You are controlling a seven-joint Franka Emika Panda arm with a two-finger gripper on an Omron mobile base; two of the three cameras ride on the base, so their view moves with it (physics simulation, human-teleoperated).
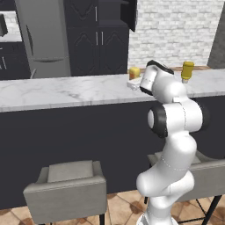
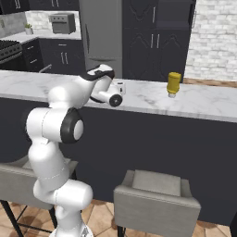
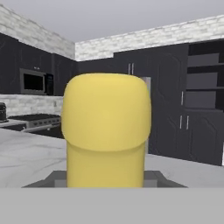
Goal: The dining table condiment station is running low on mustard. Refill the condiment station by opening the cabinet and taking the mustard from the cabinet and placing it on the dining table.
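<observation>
The mustard, a bright yellow bottle with an orange band, stands upright over the marble top of the dining table. My gripper is shut on its lower part, just above the table's middle. In the hand view its rounded yellow cap looms close and my fingers show on both sides below it. From the right, my hand covers the bottle. I cannot tell whether its base touches the marble. The charcoal cabinet stands far behind the table with an upper door swung open.
A duller yellow bottle stands on the table to the right of my hand. Grey stools line the near side beside my base. A grey refrigerator and a stove stand beyond the table.
</observation>
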